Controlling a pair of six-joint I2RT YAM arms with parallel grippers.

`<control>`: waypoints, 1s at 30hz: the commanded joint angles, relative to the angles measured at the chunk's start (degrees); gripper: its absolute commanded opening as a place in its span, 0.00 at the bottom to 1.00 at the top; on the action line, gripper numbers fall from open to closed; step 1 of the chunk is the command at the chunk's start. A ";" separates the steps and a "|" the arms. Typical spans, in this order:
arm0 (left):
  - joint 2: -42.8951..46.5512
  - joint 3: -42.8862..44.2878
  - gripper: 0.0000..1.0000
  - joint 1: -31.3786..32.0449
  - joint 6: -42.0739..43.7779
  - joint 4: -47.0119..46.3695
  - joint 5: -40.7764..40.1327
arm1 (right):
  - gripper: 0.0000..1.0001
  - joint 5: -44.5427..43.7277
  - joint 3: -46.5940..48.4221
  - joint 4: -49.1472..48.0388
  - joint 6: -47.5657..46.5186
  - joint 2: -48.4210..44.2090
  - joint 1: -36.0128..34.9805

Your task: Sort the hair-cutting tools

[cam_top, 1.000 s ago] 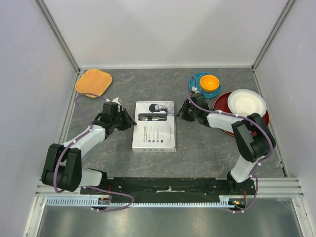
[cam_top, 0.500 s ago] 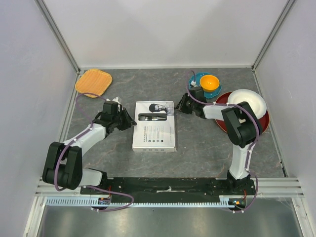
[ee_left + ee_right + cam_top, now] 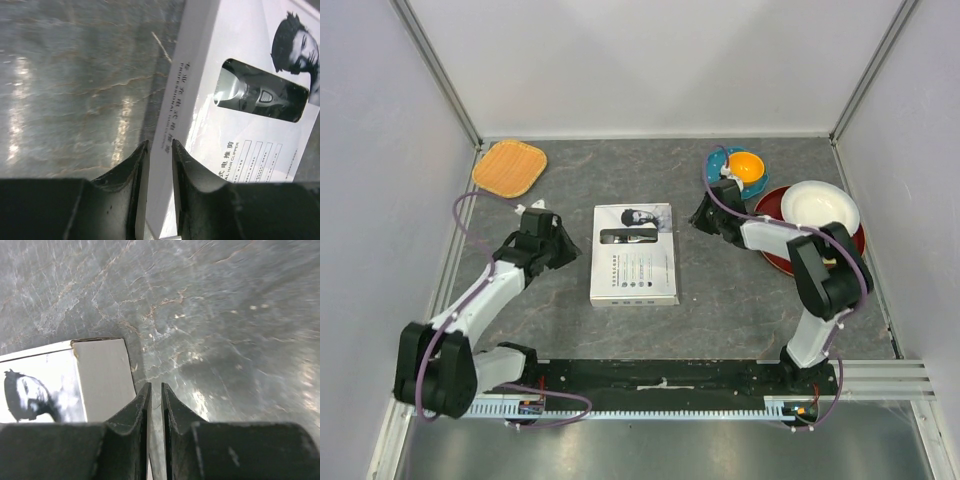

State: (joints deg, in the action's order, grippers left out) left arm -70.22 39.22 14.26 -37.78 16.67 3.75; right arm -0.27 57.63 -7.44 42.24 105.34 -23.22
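Observation:
A closed white box (image 3: 635, 270) lies flat in the middle of the table. Through a window in its lid I see the silver-and-black clipper (image 3: 628, 237), which also shows in the left wrist view (image 3: 260, 95). The comb guards, brush, cable and small bits are hidden. My left gripper (image 3: 578, 250) is just off the box's left edge (image 3: 200, 90); its jaws (image 3: 160, 145) stand a narrow gap apart and hold nothing. My right gripper (image 3: 697, 220) is to the right of the box's far right corner (image 3: 100, 370), shut and empty (image 3: 155, 386), low over the table.
An orange woven mat (image 3: 510, 167) lies at the back left. A teal dish (image 3: 725, 160) with an orange cup (image 3: 745, 165) stands at the back right. A white bowl (image 3: 818, 207) sits on a red plate (image 3: 767, 207) by the right arm. Walls enclose three sides.
My left gripper has drawn back to the left, away from the box's edge. My right gripper has shifted slightly near the box's far right corner. The box has not moved.

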 commanded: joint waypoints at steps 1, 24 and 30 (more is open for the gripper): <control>7.62 -0.64 0.32 -0.02 -2.74 8.37 -10.51 | 0.20 -9.04 -1.72 7.26 -0.31 -8.13 0.20; 4.57 -12.85 0.24 0.15 -0.45 -0.49 15.41 | 0.20 11.70 -27.75 1.91 0.38 -25.63 -13.95; 1.23 -15.22 0.19 0.42 -0.63 -6.29 21.38 | 0.18 13.81 -27.57 -2.05 1.62 -24.48 -15.97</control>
State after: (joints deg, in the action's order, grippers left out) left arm -67.55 25.47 14.24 -39.03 16.49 17.74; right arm 10.79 29.34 -3.44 42.33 80.75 -38.22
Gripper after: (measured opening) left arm 0.207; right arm 0.187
